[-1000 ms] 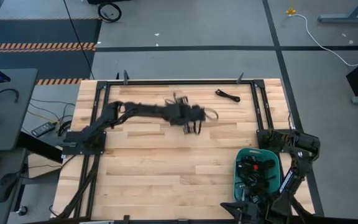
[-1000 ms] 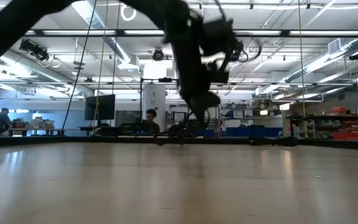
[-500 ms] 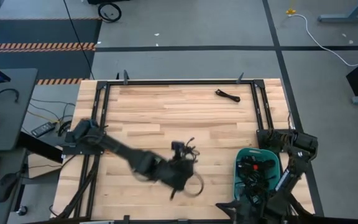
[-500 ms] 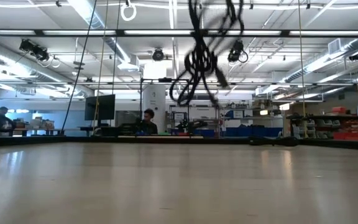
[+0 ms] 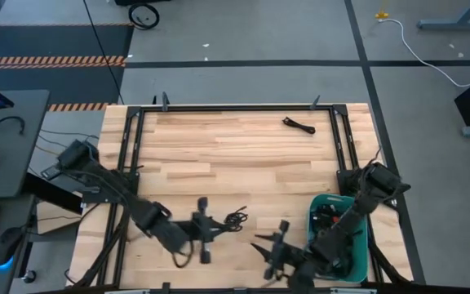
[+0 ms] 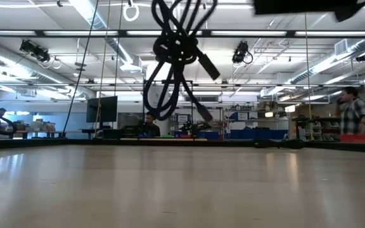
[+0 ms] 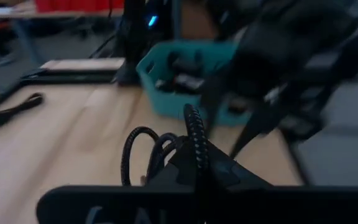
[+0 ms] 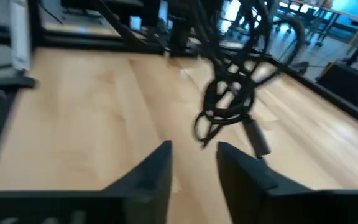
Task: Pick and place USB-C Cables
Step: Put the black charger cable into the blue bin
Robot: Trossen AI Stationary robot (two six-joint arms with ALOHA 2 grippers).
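Could slip out of the left gripper (image 5: pixel 210 229), since only a strand or two of the USB-C cable bundle (image 5: pixel 235 219) looks pinched while the loops and one plug end dangle free. Could swing and snag too: hangs loose in the air above the near half of the table (image 5: pixel 219 155), with a long tail below the knot. Could be grabbed badly or knocked by the right gripper (image 5: pixel 272 249), which points at it from just beside; a hand-over with both grippers pulling might tug it apart or drop it short of the teal bin (image 5: pixel 339 197).

Sits clamped between the left fingers at its upper part, loops sticking out past the fingertips toward the bin. Lies ahead of the right fingers (image 8: pixel 151 171), apart from them and not yet between them; these stand spread with a clear gap. Further right, more cables already in the bin; one separate cable (image 5: pixel 299 124) flat on the table's far side, well apart from both grippers.
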